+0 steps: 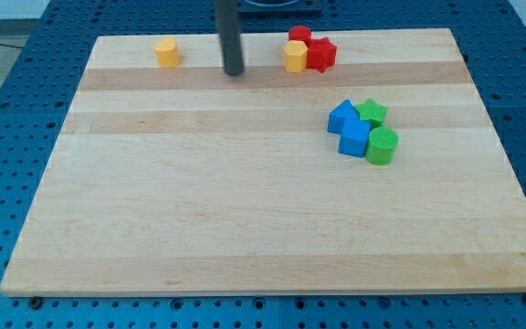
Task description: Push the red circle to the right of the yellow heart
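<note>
Scanning from the view's bottom upward, a broad stretch of bare wooden board (245, 238) is met first, with nothing lying on it. Farther up, toward the view's right, a cluster is found: a green cylinder (382, 146) touching a blue block (354, 139), with a second blue block (342, 116) and a green star (372, 111) packed against them. These four are no part of the task.

Near the view's top edge, a yellow block (166, 52) sits alone at the left; its shape is a heart. At the right of that row, another yellow block (295, 56) is pressed against a red star (321, 55), and the red circle (299, 36) is lodged just behind both, touching them.

Between the two yellow blocks, my tip (235, 73) rests on the board, touching no block; nothing is held or pushed by it, and it has no jaws to open.

The step in hand is judged to be the approach. Which yellow block is the heart is clear: the one alone at the left. The next move is judged to call for rounding the tight red-and-yellow group so the circle can be struck alone.
</note>
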